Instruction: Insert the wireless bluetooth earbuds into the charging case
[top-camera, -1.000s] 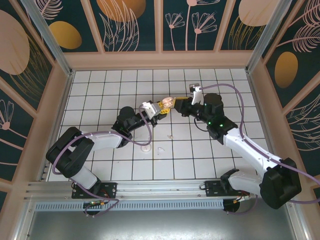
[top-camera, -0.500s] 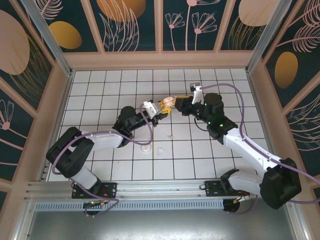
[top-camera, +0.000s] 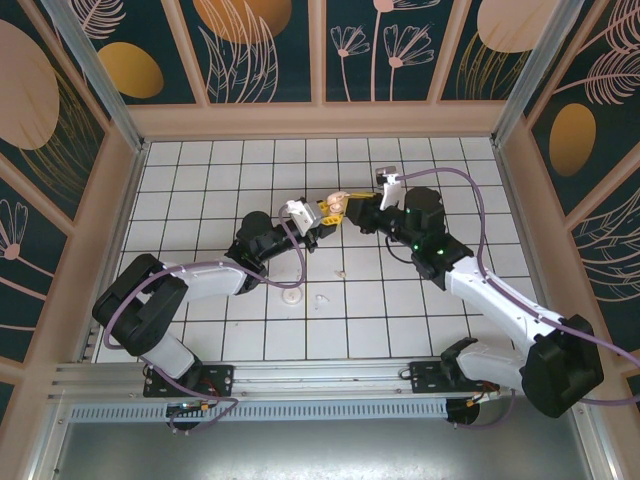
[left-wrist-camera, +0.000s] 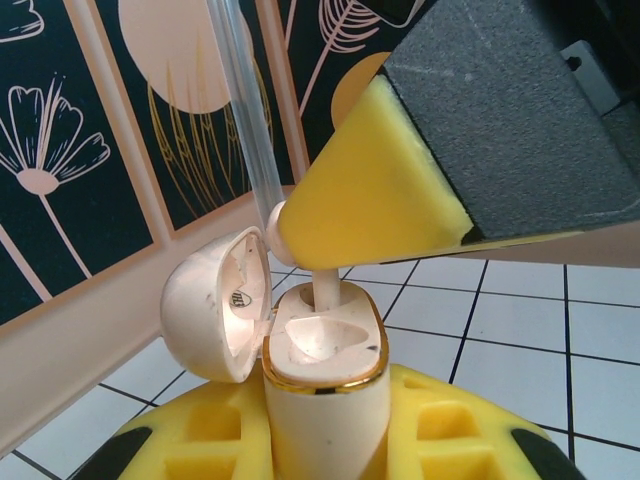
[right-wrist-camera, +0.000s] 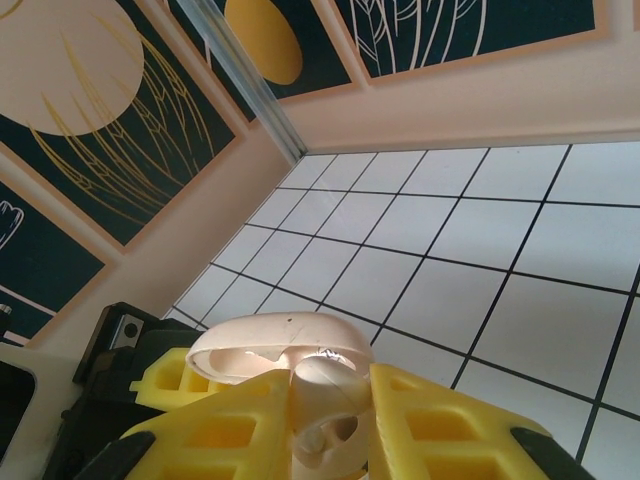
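your left gripper (top-camera: 324, 211) is clamped on the case (left-wrist-camera: 325, 400). in your left wrist view the yellow pads (left-wrist-camera: 450, 445) press its lower body from both sides, and it stands upright between them. the gold-rimmed top faces up and the lid (left-wrist-camera: 215, 315) is swung open to the left.

in the top view the case is held up off the tiles (top-camera: 200, 180), near the middle of the floor, right between the tips of your two arms.

your right gripper (right-wrist-camera: 325, 425) is closed on a bud (left-wrist-camera: 322, 288). in the left wrist view one yellow finger (left-wrist-camera: 370, 200) of it reaches in from the upper right. the bud's stem hangs below that finger, with its lower end down inside the far pocket of the case. you cannot tell whether it is fully seated. the near pocket shows bare.

in your right wrist view the bud sits pinched between the two yellow fingers, with the open lid just beyond them.

down on the tiles, well apart from the case, you have a flat white disc (top-camera: 291, 296). two tiny pale bits (top-camera: 340, 271) lie near it, too small to make out.
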